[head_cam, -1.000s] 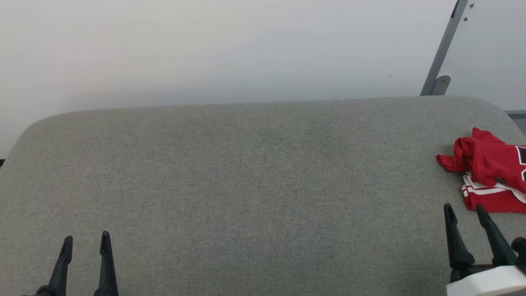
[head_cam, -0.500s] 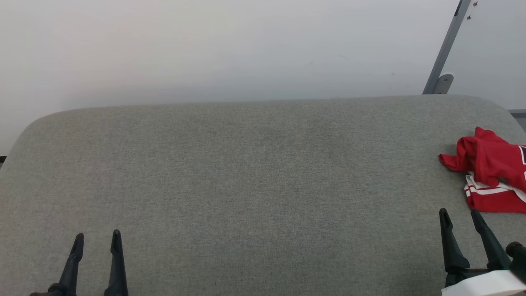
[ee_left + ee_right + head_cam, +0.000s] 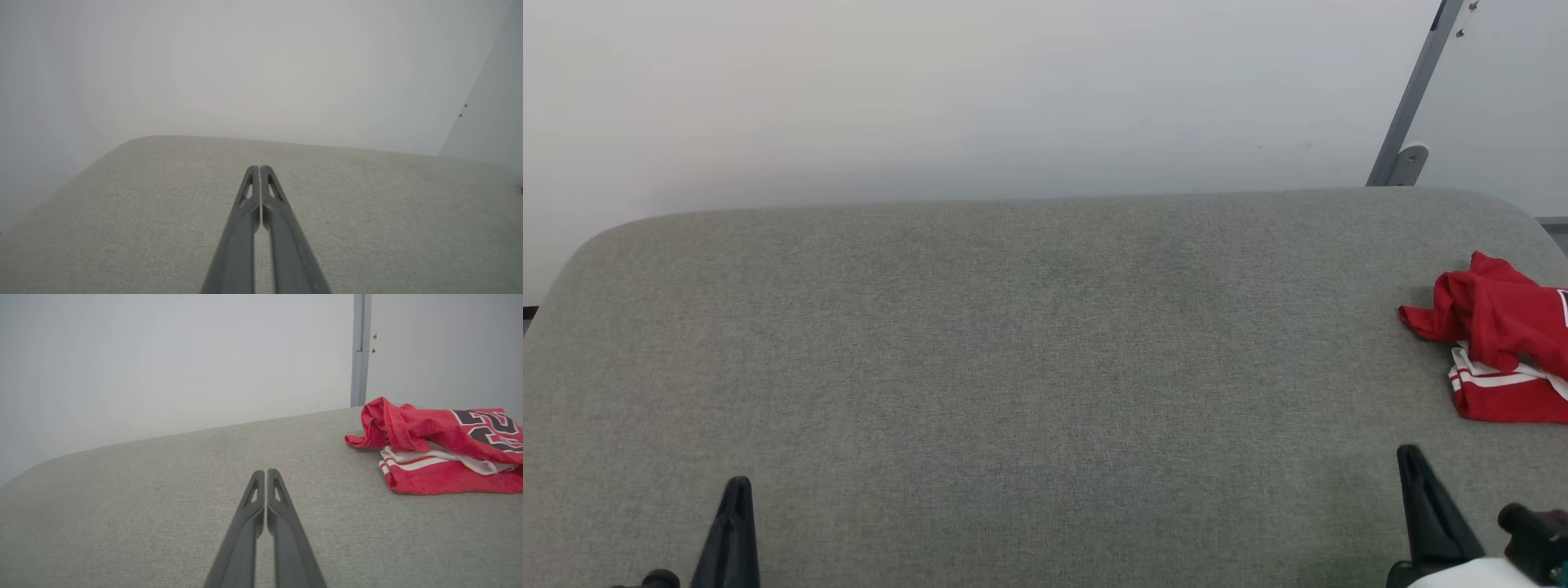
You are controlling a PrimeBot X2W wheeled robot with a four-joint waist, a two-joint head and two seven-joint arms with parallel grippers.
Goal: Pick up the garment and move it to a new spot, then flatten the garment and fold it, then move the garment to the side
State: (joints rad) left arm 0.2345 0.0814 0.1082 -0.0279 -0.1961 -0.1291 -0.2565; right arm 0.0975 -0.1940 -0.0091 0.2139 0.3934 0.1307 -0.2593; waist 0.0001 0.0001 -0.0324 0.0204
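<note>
Grey woven fabric is covering the counter [image 3: 1013, 367]. At its near edge, the left claw [image 3: 735, 531] and the right claw [image 3: 1425, 506] are each pressing their fingers tight together on nothing. Farther off, the red jersey [image 3: 1499, 343] is lying bunched at the counter's right end, apart from both claws. That is fitting either a heap awaiting pick-up or a rough fold already set aside. Its right part is running out of frame, and folds are partly hiding its number.

Red knit cloth garment [image 3: 445, 457], matt grey woven-fabric table [image 3: 1013, 343], smooth matt wall [image 3: 931, 90]
</note>
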